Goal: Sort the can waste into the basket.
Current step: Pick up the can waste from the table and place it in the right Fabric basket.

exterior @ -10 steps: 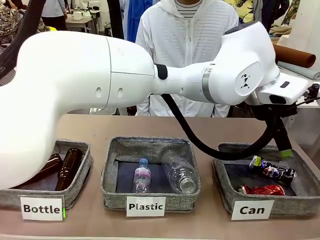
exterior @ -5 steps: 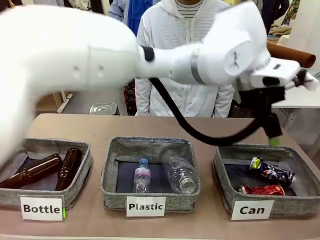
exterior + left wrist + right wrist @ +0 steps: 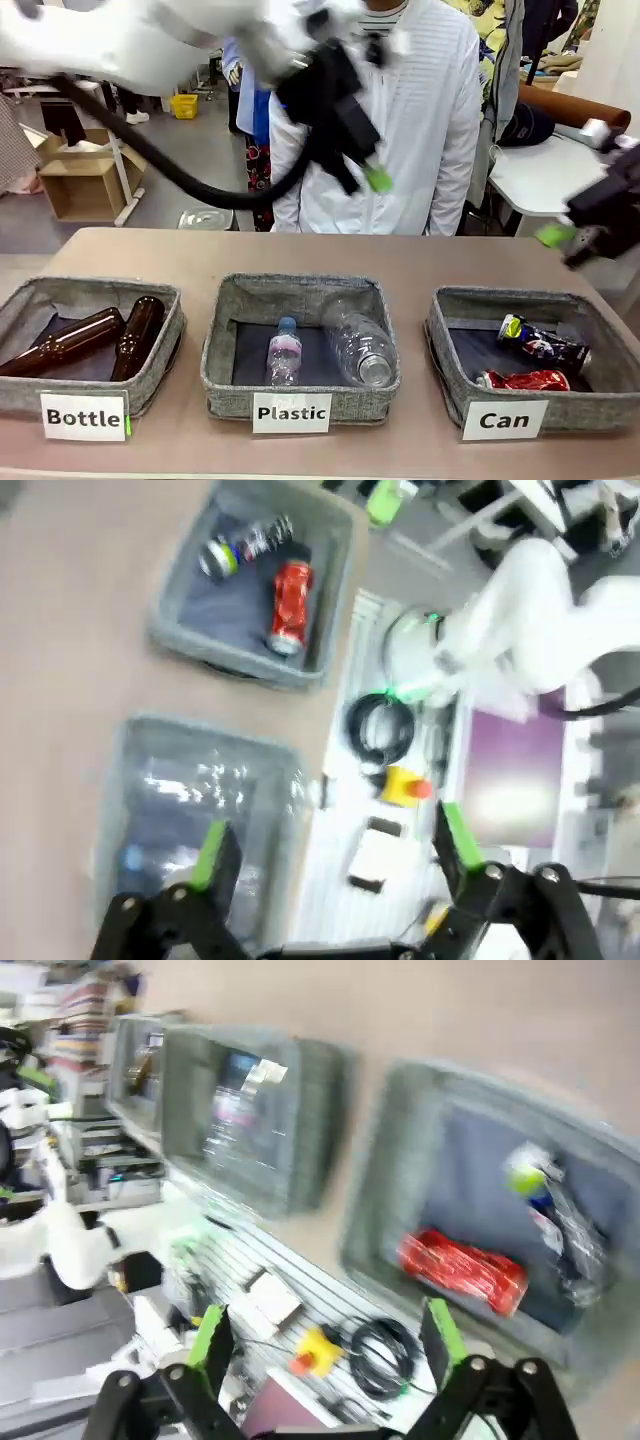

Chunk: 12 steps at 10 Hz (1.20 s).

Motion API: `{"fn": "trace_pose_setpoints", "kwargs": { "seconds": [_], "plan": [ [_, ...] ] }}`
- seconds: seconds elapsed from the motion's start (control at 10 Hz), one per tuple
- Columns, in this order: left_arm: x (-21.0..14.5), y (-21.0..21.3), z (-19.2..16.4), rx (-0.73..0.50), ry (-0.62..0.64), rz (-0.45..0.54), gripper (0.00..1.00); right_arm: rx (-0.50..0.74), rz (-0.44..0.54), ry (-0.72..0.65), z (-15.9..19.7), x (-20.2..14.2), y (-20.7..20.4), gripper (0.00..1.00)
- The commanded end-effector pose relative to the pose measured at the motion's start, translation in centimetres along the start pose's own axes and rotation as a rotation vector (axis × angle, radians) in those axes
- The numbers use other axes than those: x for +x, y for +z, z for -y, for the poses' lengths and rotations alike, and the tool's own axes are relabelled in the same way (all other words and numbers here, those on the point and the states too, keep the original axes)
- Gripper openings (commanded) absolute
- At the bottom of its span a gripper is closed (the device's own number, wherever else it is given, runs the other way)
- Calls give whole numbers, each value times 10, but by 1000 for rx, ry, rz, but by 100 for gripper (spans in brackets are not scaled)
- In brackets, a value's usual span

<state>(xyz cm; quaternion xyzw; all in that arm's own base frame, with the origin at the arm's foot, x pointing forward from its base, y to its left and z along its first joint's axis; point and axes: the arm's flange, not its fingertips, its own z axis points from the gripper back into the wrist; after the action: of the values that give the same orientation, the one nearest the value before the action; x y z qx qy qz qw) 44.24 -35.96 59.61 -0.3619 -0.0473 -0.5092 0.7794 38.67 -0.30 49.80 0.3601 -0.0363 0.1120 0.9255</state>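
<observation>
Both cans down in the "Can" basket (image 3: 447,362) at 4 o'clock on the table (image 3: 420,262): red can (image 3: 523,380) flat along the near wall, silver can with dark print (image 3: 545,341) just behind it toward 1 o'clock, apparently touching, hard to tell. Left gripper (image 3: 345,140) high above table at 12 o'clock, motion-blurred, in front of person's white jacket (image 3: 440,110); fingers spread wide, nothing between them in left wrist view (image 3: 330,850). Right gripper (image 3: 590,225) at 3 o'clock off the table edge, blurred; fingers parted wide and empty in right wrist view (image 3: 325,1345). "Plastic" basket (image 3: 300,290) centre with clear bottles (image 3: 355,345); "Bottle" basket (image 3: 95,292) at 8 o'clock with brown bottles (image 3: 100,335).
</observation>
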Motion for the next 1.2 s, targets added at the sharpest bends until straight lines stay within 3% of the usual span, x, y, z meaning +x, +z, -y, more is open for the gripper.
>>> {"fn": "trace_pose_setpoints", "kwargs": {
  "seconds": [0.0,0.2,0.3,0.4,0.5,0.6,0.7,0.8,1.1],
  "plan": [
    [-94,37,-34,-171,197,217,100,199,34,-66,-1,45,-27,100],
    [-186,82,-84,-238,401,370,100,394,168,-75,-12,70,-45,100],
    [-229,95,-112,-306,422,300,100,496,154,-52,-6,69,-42,100],
    [-276,103,-141,-359,526,361,100,538,135,-83,10,65,-37,100],
    [-325,107,-165,-411,583,532,100,573,112,-80,30,53,-20,100],
    [-354,107,-178,-383,606,675,100,505,50,-138,47,41,-9,100],
    [-310,107,-152,-356,567,414,100,357,35,-232,63,38,-7,100],
    [-310,107,-152,-356,567,414,100,538,108,-119,31,50,-22,100],
    [-310,107,-152,-356,567,414,100,538,108,-119,31,50,-22,100]
  ]
}}
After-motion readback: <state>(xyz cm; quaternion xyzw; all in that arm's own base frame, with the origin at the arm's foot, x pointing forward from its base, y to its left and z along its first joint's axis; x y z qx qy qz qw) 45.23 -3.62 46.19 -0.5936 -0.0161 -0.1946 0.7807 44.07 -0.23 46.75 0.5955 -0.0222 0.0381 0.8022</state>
